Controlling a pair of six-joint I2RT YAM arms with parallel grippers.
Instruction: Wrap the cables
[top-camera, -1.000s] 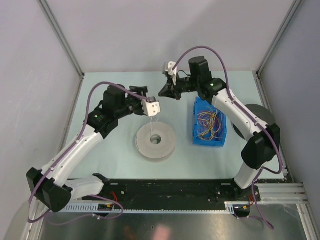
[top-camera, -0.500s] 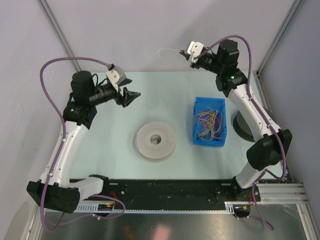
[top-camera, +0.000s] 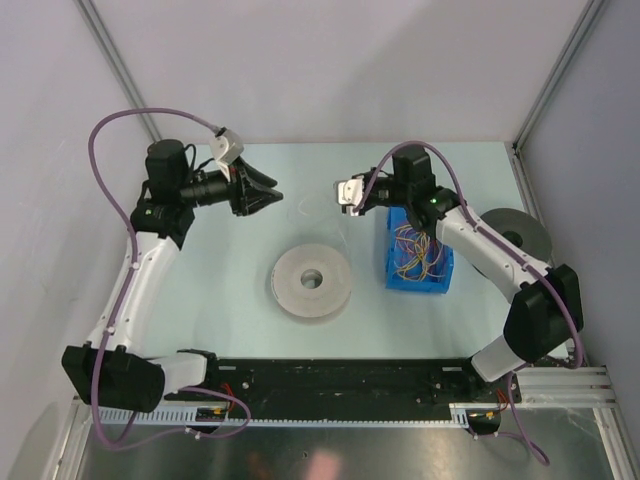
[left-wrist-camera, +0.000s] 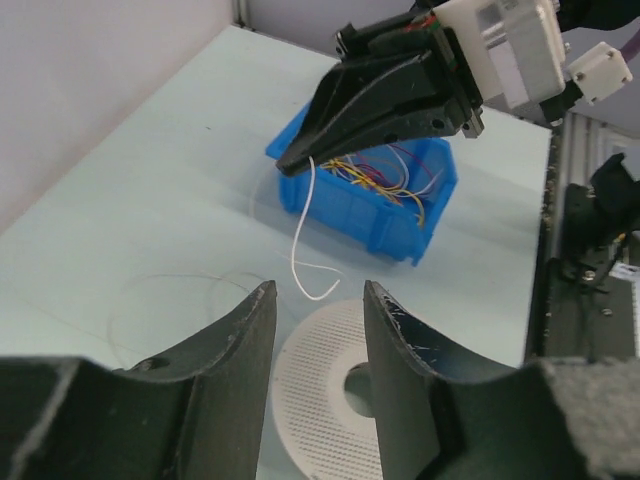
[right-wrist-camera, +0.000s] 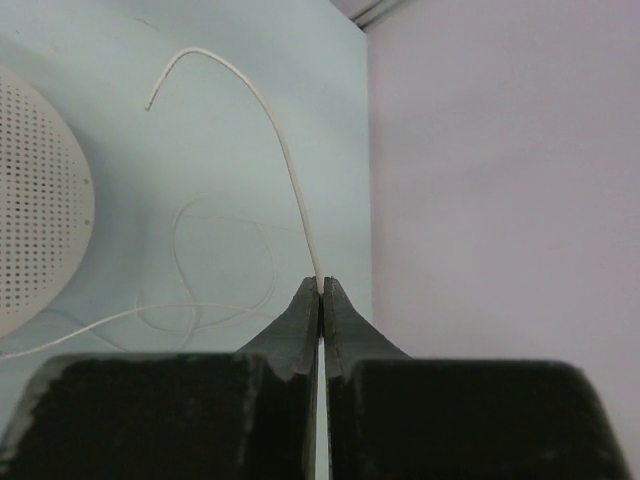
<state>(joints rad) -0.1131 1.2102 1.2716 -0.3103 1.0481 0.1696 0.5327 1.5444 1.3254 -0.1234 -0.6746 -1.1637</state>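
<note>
Pinching a thin white wire (right-wrist-camera: 312, 250) right at the tips, the right gripper (right-wrist-camera: 321, 290) has its fingers pressed flat together with no gap showing. The wire curves away from the tips and dangles in a loose S (I can't tell whether its free end touches the worktop (top-camera: 220, 290) or hangs just above it). The left gripper (left-wrist-camera: 318, 290) holds nothing. Its fingers are parted to a middling gap, up in the air, well apart from the right one and pointing toward it.

The cables (top-camera: 420, 250), a yellow and orange tangle with a few purple strands, are lying in the blue bin (top-camera: 392, 272) on the right half of the worktop. The right gripper hovers just off the bin's far left corner. A white perforated disc (top-camera: 312, 282) lies flat just left of the bin, not touching it. Some very thin clear loops (right-wrist-camera: 130, 313) lie on the worktop beyond the disc.
</note>
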